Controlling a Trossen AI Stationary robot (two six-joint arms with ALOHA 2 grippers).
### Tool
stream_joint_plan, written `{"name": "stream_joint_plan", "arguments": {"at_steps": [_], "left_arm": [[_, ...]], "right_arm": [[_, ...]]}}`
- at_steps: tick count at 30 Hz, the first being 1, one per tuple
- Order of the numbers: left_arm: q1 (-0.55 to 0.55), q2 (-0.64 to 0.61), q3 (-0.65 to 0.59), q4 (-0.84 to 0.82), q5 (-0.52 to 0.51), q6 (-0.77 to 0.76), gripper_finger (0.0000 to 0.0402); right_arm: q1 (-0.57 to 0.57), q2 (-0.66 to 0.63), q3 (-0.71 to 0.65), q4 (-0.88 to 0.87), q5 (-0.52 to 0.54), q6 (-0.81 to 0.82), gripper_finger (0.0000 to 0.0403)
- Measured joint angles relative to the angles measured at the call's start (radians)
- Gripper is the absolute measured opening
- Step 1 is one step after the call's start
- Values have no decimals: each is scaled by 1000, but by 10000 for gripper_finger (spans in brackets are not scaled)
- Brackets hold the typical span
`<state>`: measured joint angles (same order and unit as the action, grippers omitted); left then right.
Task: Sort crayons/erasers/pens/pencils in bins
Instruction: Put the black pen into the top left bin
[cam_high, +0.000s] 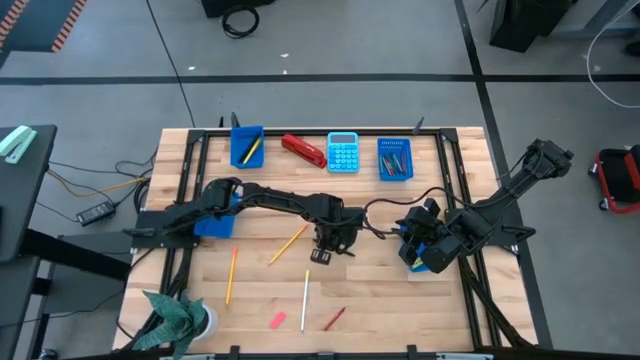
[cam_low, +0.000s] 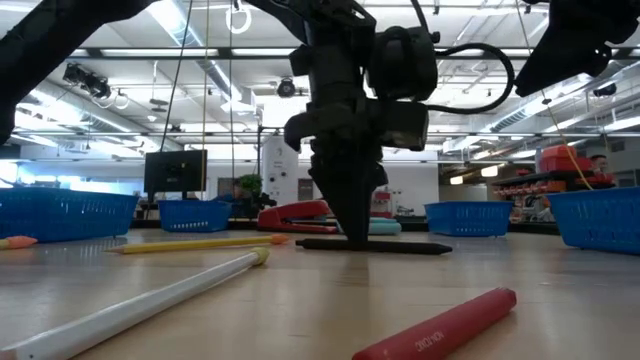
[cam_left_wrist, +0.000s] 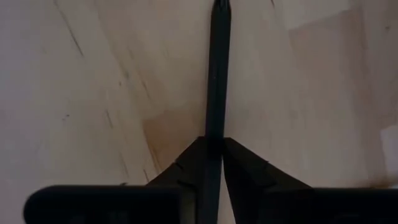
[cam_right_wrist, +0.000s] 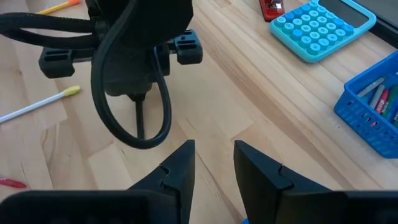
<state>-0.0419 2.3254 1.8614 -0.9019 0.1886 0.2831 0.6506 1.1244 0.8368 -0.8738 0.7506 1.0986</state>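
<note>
So the left gripper was down at mid-table, fingers pinched around a black pen that lay flat on the wood. We saw the right gripper hanging nearby with its fingers apart, holding nothing. Pencils and a red crayon lay loose, and bins lined the far edge.

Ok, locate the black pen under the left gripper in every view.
High view: black pen mid-table, mostly hidden beneath the left gripper.
Low view: lying flat on the table, centre.
Left wrist view: running up the middle.
Right wrist view: dark sliver below that gripper.
Shared landmark: the left gripper.
</note>
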Motion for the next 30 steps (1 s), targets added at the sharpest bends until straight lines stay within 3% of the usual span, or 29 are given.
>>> {"name": "stream_joint_plan", "arguments": {"at_steps": [10,21,30], "left_arm": [[-7,20,5,33,0,-33,75],[-42,44,7,22,-58,-41,34],[6,26,92,-134,-66,-80,23]], "right_arm": [[0,0,0,-3,0,-4,117],[0,0,0,-2,0,-4,117],[0,0,0,-6,-8,-7,117]]}}
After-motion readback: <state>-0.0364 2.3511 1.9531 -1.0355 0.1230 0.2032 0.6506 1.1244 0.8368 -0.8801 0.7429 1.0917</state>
